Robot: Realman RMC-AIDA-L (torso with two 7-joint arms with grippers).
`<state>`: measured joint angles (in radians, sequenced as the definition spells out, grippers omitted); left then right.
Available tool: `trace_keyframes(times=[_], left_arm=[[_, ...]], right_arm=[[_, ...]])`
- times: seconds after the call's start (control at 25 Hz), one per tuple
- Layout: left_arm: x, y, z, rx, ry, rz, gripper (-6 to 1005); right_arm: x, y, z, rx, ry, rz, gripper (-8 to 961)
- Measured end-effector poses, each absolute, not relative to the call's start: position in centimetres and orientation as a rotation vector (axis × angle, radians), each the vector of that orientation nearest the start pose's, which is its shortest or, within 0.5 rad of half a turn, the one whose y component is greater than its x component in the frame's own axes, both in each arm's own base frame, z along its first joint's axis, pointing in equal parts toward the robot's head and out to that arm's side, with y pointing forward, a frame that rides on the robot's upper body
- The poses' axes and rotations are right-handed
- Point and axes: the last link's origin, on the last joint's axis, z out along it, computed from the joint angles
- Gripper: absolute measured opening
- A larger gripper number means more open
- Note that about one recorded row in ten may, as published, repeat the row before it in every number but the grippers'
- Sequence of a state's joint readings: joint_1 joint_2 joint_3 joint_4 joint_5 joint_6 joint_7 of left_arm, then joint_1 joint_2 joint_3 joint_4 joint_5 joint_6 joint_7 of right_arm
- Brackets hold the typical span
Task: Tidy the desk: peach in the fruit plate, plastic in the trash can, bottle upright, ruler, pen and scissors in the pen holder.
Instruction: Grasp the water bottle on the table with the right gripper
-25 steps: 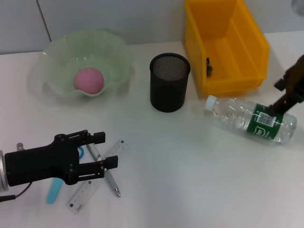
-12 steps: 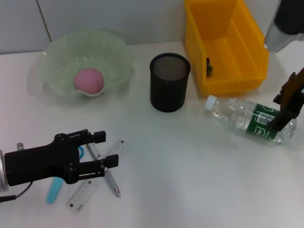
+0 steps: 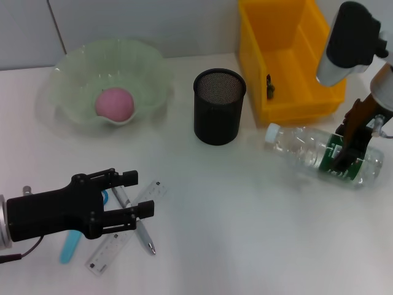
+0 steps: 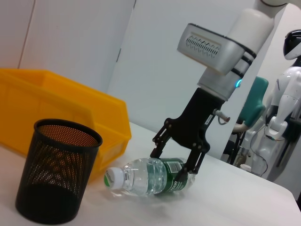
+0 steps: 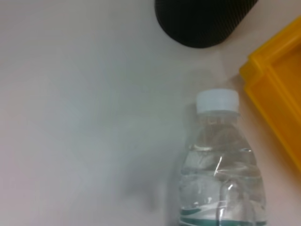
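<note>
A clear bottle (image 3: 307, 153) with a green label lies on its side at the right, white cap (image 3: 273, 131) toward the pen holder (image 3: 219, 114). My right gripper (image 3: 345, 150) is open, its fingers straddling the label; the left wrist view shows that gripper (image 4: 173, 162) over the bottle (image 4: 146, 176). The right wrist view shows the bottle (image 5: 221, 165) from above. At the front left my left gripper (image 3: 142, 193) hovers open over the pen (image 3: 142, 233), ruler (image 3: 116, 246) and blue-handled scissors (image 3: 69, 246). The pink peach (image 3: 113, 103) sits in the green fruit plate (image 3: 104, 55).
A yellow bin (image 3: 288, 58) stands behind the bottle with a small dark scrap (image 3: 269, 86) inside. The black mesh pen holder stands between plate and bin. Bare table lies in the middle and front right.
The right arm has swung in over the table and its gripper has come down and shifted along the bottle, fingers now astride the label. The left arm has not moved.
</note>
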<state>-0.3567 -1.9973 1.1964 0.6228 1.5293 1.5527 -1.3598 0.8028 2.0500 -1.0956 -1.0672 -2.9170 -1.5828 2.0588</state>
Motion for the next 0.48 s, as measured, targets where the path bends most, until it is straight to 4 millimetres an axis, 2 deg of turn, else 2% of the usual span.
trace_keyframes(times=[0.48], left_arm=[[-26.9, 28.3, -1.4, -2.810, -0.675, -0.867, 786]], right_arm=[[23.2, 39.9, 2.3, -2.631, 0.561, -0.889, 814]])
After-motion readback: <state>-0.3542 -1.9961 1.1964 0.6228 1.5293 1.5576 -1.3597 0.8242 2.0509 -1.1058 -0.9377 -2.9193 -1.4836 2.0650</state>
